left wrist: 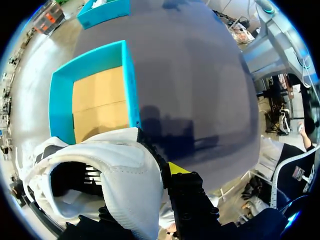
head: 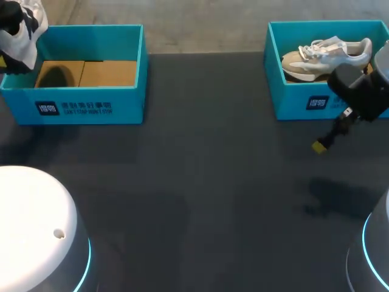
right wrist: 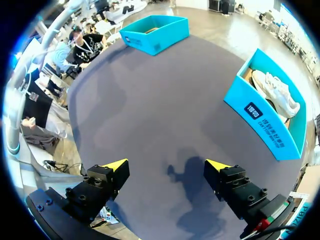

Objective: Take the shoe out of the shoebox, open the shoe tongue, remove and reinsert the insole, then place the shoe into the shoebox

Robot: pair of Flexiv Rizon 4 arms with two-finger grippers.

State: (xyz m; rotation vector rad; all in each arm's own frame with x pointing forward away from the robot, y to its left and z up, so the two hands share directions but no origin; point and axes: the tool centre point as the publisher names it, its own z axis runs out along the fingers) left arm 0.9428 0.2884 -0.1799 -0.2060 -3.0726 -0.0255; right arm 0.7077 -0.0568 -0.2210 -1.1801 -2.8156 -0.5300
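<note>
Above the left-hand teal cardboard shoebox (head: 91, 104), the left tool (left wrist: 131, 186) pinches a white fabric shoe (head: 23, 33), while the right tool (right wrist: 166, 165) hangs spread over the dark desk (head: 200, 182).

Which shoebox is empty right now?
The left shoebox: only its bare cardboard floor shows. The right shoebox has a beige-and-white sneaker lying in it. The white shoe hangs over the left one's corner, not inside.

Printed on the front wall of the left shoebox (head: 130, 97): a dark logo patch (head: 47, 108) beside two lines of dark characters (head: 86, 108), too small to make out. Same marking (head: 317, 103) on the right shoebox (head: 292, 91).
</note>
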